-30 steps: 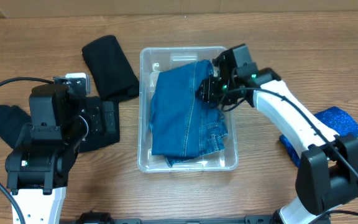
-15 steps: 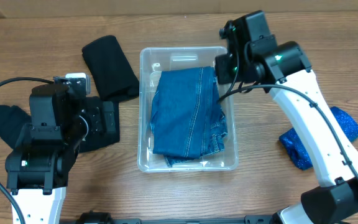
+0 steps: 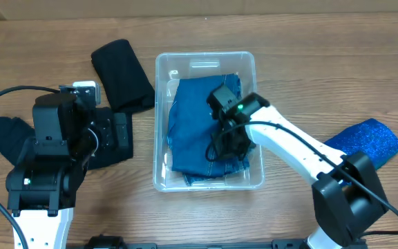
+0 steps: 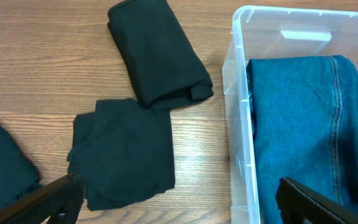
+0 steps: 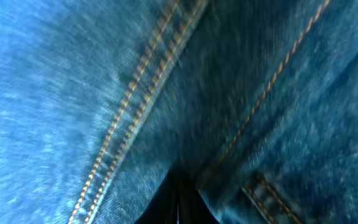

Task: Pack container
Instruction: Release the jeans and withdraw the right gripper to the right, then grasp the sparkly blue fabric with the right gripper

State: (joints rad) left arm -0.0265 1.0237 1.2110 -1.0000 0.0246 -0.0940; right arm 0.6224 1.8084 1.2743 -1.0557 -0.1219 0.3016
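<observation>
The clear container [image 3: 161,69] stands at the table's middle with folded blue jeans [image 3: 192,124] lying in it. My right gripper [image 3: 225,149] is down inside the container, its shut fingertips [image 5: 180,199] pressed into the denim beside a stitched seam, with no fold held between them. My left gripper [image 3: 111,131] hangs open left of the container, over a flat black garment [image 4: 126,149]. In the left wrist view its gripper [image 4: 182,205] is left of the container's left wall [image 4: 241,124], with the jeans [image 4: 297,124] to the right.
A rolled black garment [image 3: 121,72] lies left of the container's far corner. Another black cloth [image 3: 9,135] sits at the left edge. A sparkly blue cloth [image 3: 365,138] lies on the table to the right, beside my right arm.
My right arm swung from the container's far right rim down onto the jeans' near right part, and its jaws closed. The left arm has not moved.
</observation>
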